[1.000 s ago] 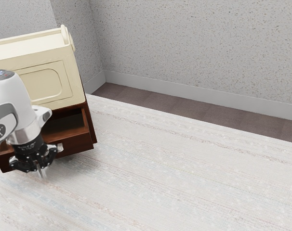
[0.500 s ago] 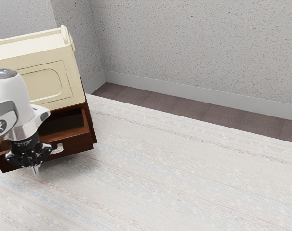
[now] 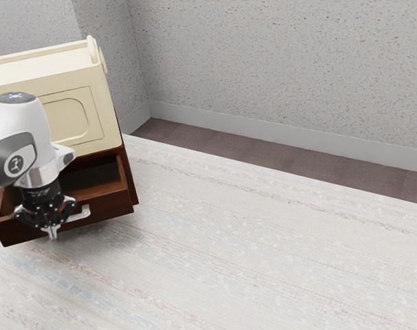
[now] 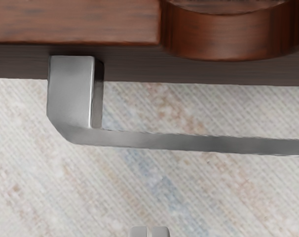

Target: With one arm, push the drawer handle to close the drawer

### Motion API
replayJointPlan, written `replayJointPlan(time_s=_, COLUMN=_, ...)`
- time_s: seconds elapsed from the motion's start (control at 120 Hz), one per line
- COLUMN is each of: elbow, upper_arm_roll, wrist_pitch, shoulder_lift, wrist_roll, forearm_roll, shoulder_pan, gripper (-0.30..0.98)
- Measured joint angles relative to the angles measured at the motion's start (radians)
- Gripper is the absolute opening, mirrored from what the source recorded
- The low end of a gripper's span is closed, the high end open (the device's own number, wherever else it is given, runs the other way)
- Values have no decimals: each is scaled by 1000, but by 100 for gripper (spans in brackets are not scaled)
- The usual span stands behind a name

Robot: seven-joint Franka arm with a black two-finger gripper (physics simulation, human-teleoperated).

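My gripper (image 3: 52, 234) is low in front of the drawer, its fingers together with nothing between them. The dark wooden drawer (image 3: 107, 204) stands pulled out of the cabinet. Its silver handle (image 3: 83, 213) is partly hidden behind the gripper. In the wrist view, the handle (image 4: 189, 142) crosses as a grey bar, joined by a post to the drawer's wooden front (image 4: 75, 22). The closed fingertips of my gripper (image 4: 150, 231) are on the outer side of that bar, apart from it in this view.
A cream cabinet body (image 3: 64, 124) with a raised panel rises above the drawer. The pale woven floor covering (image 3: 263, 254) spreads out in front, and a speckled wall (image 3: 277, 69) stands behind.
Over the last second my hand has shifted toward the exterior view's left, then closer to the drawer front. More of the handle shows than at first. The drawer has not visibly moved.
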Motion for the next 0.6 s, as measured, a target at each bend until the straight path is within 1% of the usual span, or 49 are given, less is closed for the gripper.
replayJointPlan(time_s=0.175, elbow=23, upper_arm_roll=-2, wrist_pitch=28, shoulder_lift=56, wrist_roll=18, forearm_roll=-4, shoulder_pan=3, gripper=-10)
replayJointPlan(time_s=0.6, elbow=84, upper_arm_roll=-1, wrist_pitch=59, shoulder_lift=136, wrist_roll=46, forearm_roll=-1, shoulder_pan=4, gripper=-10)
